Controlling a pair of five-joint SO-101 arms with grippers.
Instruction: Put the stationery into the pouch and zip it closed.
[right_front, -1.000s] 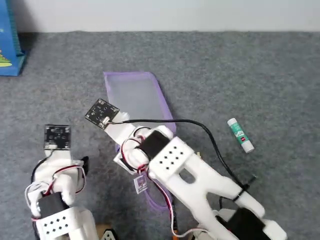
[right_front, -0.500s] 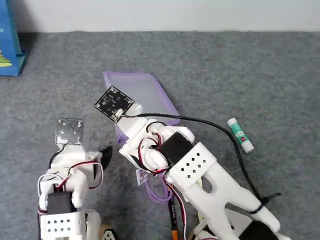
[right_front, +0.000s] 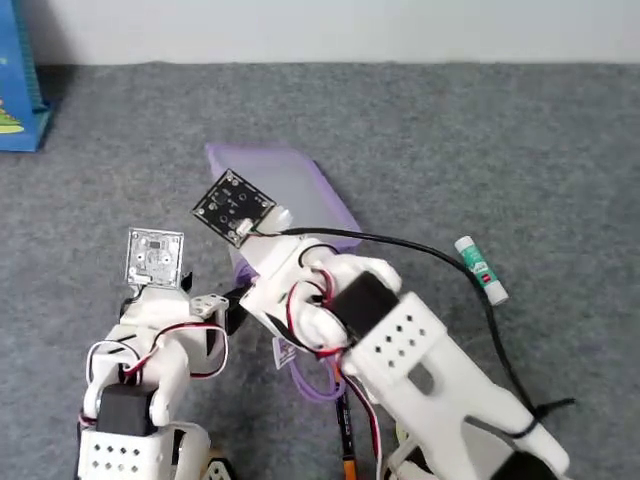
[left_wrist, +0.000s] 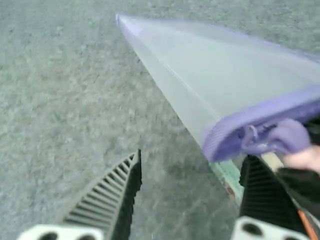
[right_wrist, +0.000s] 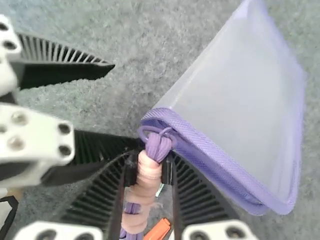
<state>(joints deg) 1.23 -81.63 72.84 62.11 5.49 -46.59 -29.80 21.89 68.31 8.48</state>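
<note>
Found nearest, at 6 o'clock in the high view, a dark pencil (right_front: 345, 440) with an orange end, lying by the near edge partly under the right arm (right_front: 430, 370); cannot tell whether its far end sits inside the pouch. Noted grey carpet (right_front: 520, 140) under everything. Recorded the left gripper (left_wrist: 194, 157) with jaws wide, nothing but carpet between them, one finger just beside the zip corner of the pouch (right_front: 285, 190), at 9 o'clock of the right gripper (right_wrist: 148, 167). Recorded the right gripper's jaws narrow and clamped on the purple zip cord (right_wrist: 156, 141), gripping it at a pinkish bead (right_wrist: 148, 175) next to the loop at the pouch corner. Cannot tell whether the nearer left finger touches the right gripper. Observed the pouch, translucent with purple trim, on the carpet, running from under the right arm toward 11 o'clock, far end in the open. Found a glue stick (right_front: 481, 270), white with green label, lying on the carpet at 3 o'clock of the pouch, well apart and outside it. Noted a black cable (right_front: 420, 255) arching off the right arm toward 4 o'clock, between pouch and glue stick. Logged farthest, at 10 o'clock by the left edge, a blue box (right_front: 18, 95).
</note>
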